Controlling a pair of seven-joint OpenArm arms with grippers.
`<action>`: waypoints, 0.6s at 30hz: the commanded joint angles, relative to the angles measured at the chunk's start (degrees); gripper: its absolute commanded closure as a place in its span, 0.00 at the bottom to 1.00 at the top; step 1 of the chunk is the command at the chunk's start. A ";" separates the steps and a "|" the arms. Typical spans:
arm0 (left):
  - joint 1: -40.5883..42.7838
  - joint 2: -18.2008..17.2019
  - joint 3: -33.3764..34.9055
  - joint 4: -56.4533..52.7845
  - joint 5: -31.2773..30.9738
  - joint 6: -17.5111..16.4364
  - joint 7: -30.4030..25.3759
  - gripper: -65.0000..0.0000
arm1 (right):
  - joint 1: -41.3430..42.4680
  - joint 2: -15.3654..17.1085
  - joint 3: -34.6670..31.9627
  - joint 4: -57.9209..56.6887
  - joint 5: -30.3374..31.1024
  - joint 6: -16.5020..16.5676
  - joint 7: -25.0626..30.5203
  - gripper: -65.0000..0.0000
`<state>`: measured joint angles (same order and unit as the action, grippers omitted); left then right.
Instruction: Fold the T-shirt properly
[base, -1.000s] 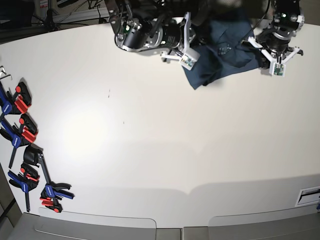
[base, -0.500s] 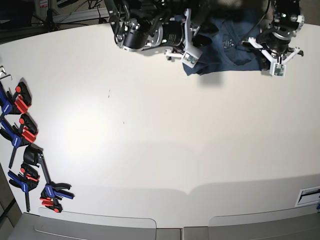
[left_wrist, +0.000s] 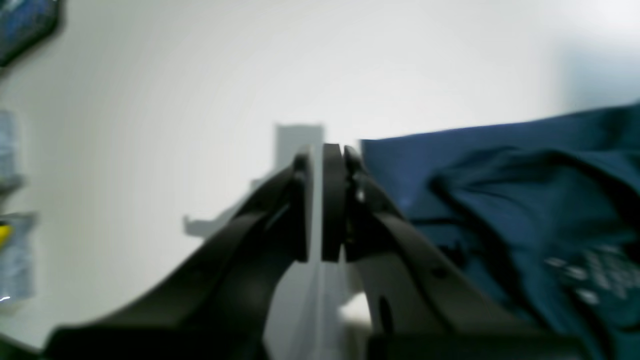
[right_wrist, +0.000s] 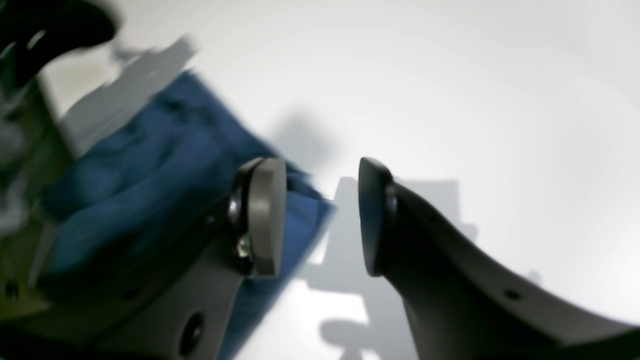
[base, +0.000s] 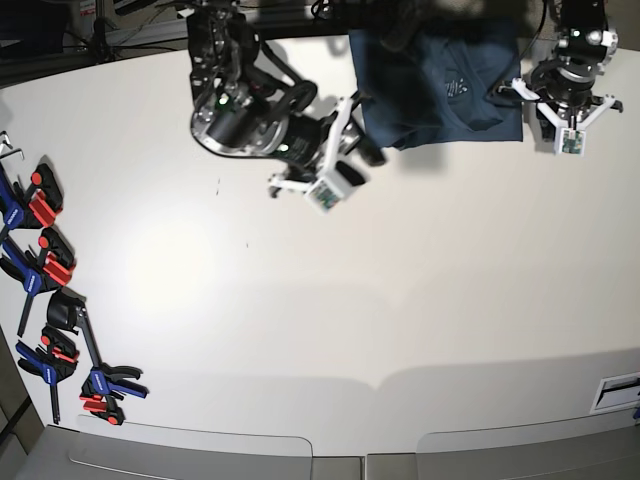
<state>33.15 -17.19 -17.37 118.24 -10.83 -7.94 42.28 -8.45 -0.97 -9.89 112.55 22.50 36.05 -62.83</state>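
The dark navy T-shirt (base: 440, 85) lies crumpled at the far edge of the white table (base: 330, 300), its white neck print facing up. My right gripper (base: 358, 160) is open and empty, just off the shirt's left corner. In the right wrist view the gripper (right_wrist: 320, 215) hangs over bare table with the T-shirt (right_wrist: 150, 165) to its left, the cloth corner showing behind the left fingertip (right_wrist: 267, 215). My left gripper (base: 553, 112) is at the shirt's right edge. In the left wrist view it (left_wrist: 320, 200) is shut on nothing, with the T-shirt (left_wrist: 500, 200) beside it on the right.
Several blue and red clamps (base: 45, 260) lie along the table's left edge, with another (base: 100, 385) near the front left. A white label (base: 615, 390) sits at the front right. Dark equipment stands behind the table's far edge.
My right gripper let go of the shirt and swung away from it toward the front left. The shirt settled flatter at the far edge. The left arm barely moved.
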 joint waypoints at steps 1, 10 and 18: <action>0.20 -0.98 -0.35 1.01 -2.51 -1.27 -0.39 0.96 | 0.50 -0.28 1.51 0.98 1.01 -0.09 1.29 0.66; 0.22 -1.09 -0.35 1.03 -23.28 -18.67 8.63 0.91 | 0.48 1.81 13.38 0.94 2.16 -0.09 1.09 0.73; 0.66 -1.07 -3.63 1.07 -34.53 -26.18 16.83 0.68 | 0.33 3.19 14.38 0.94 3.93 -0.11 0.94 0.73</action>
<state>33.34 -17.78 -20.67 118.26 -44.16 -33.69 60.03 -8.64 2.04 4.49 112.55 25.76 36.01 -63.02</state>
